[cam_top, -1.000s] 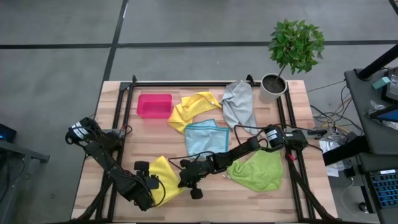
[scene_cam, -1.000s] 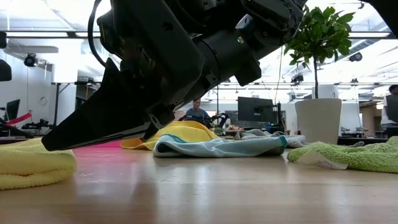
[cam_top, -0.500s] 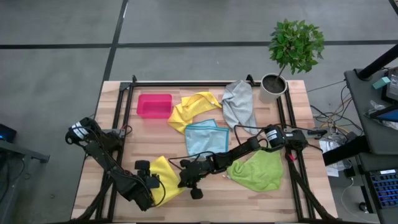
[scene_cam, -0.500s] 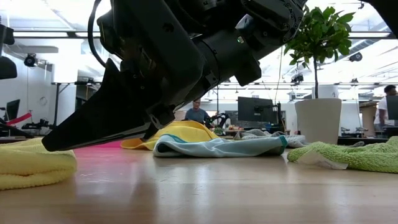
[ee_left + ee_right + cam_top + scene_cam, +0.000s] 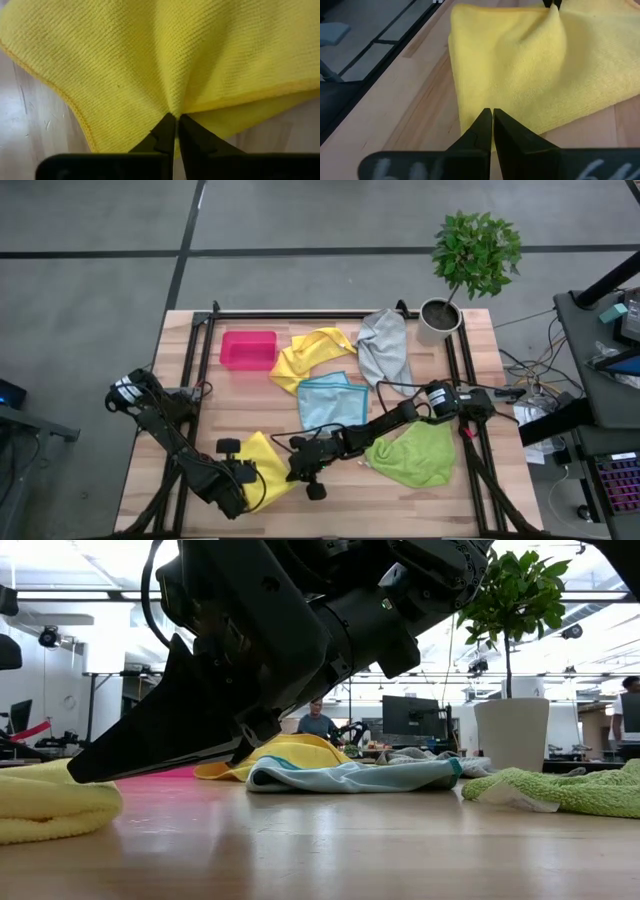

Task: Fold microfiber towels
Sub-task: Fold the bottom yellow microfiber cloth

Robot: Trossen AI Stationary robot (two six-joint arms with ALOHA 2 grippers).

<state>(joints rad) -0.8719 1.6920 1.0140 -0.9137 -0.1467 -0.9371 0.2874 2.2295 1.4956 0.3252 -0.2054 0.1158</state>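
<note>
A yellow towel (image 5: pixel 268 465) lies folded on the table near its front edge, left of centre. My left gripper (image 5: pixel 248 473) is at its left side, shut on it (image 5: pixel 172 116). My right gripper (image 5: pixel 292 464) is at its right side, fingers shut over its edge (image 5: pixel 491 114). In the low view the right gripper's dark fingers (image 5: pixel 110 762) slant down onto the towel (image 5: pixel 50 805). A second yellow towel (image 5: pixel 312 355), a light blue one (image 5: pixel 330 400), a grey one (image 5: pixel 385 348) and a lime green one (image 5: pixel 415 452) lie loose on the table. My left gripper pinches the yellow towel between its two fingers at a gathered pucker (image 5: pixel 172 102) in the cloth, a little in from the hemmed edge. The cloth creases outward from the fingertips. The rest of the towel lies on the table. My right gripper is shut at the yellow towel's edge (image 5: pixel 479 102) on the side facing the right arm, coming in low and slanting down. The fingers hide the place of contact, so one layer or several, I cannot tell. The towel lies on the table.
A pink-red bin (image 5: pixel 247 349) stands at the back left. A potted plant (image 5: pixel 440 318) stands at the back right corner. Black frame rails (image 5: pixel 195 360) run along the table's sides. Bare wood (image 5: pixel 330 505) shows along the front edge.
</note>
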